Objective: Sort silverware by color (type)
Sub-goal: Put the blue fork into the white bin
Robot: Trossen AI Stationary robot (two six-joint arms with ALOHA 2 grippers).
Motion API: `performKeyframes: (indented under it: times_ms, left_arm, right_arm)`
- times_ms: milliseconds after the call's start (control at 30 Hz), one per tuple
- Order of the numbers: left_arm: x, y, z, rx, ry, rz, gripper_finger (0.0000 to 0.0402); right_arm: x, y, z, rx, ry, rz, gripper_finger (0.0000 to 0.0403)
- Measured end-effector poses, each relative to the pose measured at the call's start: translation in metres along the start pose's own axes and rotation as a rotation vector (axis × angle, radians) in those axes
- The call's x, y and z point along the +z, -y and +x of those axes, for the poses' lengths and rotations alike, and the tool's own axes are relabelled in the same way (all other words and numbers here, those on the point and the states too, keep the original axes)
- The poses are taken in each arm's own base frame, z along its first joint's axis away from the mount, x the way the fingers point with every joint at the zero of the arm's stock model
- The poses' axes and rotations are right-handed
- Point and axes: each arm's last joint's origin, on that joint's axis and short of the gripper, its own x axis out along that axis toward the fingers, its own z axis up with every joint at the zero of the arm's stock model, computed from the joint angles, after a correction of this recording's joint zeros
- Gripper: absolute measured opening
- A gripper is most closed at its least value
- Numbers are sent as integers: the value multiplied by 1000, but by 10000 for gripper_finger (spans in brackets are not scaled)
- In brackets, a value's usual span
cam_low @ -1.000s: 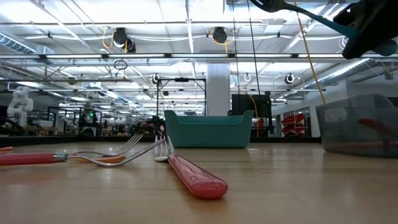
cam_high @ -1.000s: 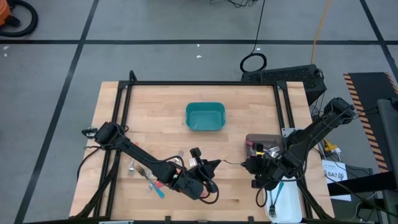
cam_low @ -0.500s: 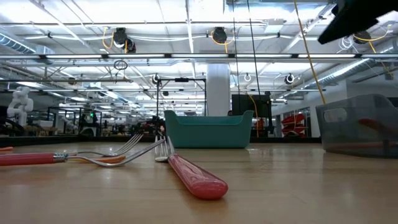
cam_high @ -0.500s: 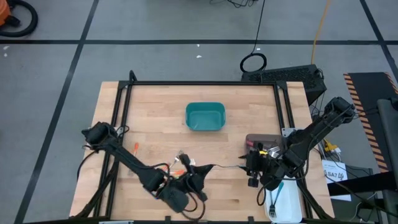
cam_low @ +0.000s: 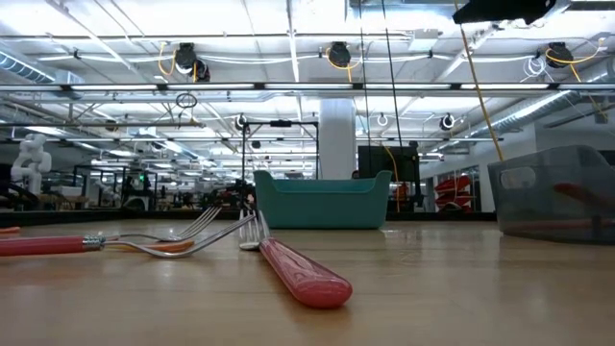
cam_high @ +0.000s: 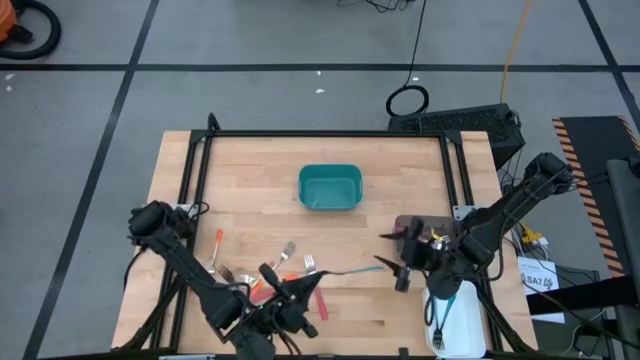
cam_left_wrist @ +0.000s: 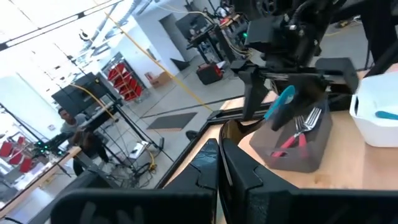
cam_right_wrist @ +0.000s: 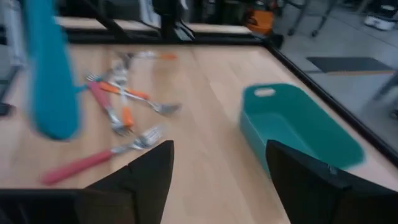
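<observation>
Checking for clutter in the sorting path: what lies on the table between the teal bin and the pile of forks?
Nothing: in the high view, bare wood separates the teal bin from the pile of forks; the right wrist view shows that gap empty too.

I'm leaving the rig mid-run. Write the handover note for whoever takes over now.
Left gripper: shut, raised over the table's front, by the loose forks.
Right gripper: open, beside the grey bin, empty, near the teal spoon held by the left gripper.
Done: red forks are in the grey bin, and a teal fork is in the white bin.
Left: sort the loose red and orange forks. The teal bin stands mid-table.
</observation>
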Motion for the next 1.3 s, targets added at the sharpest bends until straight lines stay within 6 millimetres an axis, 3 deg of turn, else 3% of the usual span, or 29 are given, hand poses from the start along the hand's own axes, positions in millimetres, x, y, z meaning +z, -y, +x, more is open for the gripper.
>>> performKeyframes:
  times_ms: [233,333,567,733,833,967,1067,1200,1300]
  left_arm:
    - [21,-10,-19,83,0,-3,5]
    - [26,-15,-15,94,-7,16,5]
    - [53,-52,37,122,-66,68,5]
    - [86,-95,66,47,-67,22,5]
    - [92,-117,90,-1,-67,64,5]
    - [94,-160,127,-101,-47,-75,5]
    - [88,-172,141,-128,-69,-96,4]
    - [62,-152,162,-150,-123,-61,2]
    - [31,-130,177,-139,-170,-48,1]
  right_arm:
    - [0,-7,3,62,-6,3,236]
    - [3,-16,7,86,36,41,232]
    - [17,-43,17,256,196,37,231]
    - [24,-47,18,278,276,24,231]
    - [32,-47,17,282,342,37,231]
    - [39,-46,14,283,392,46,231]
    - [35,-48,13,289,373,20,231]
    - [34,-50,8,304,371,5,231]
    - [36,-47,0,311,371,-1,231]
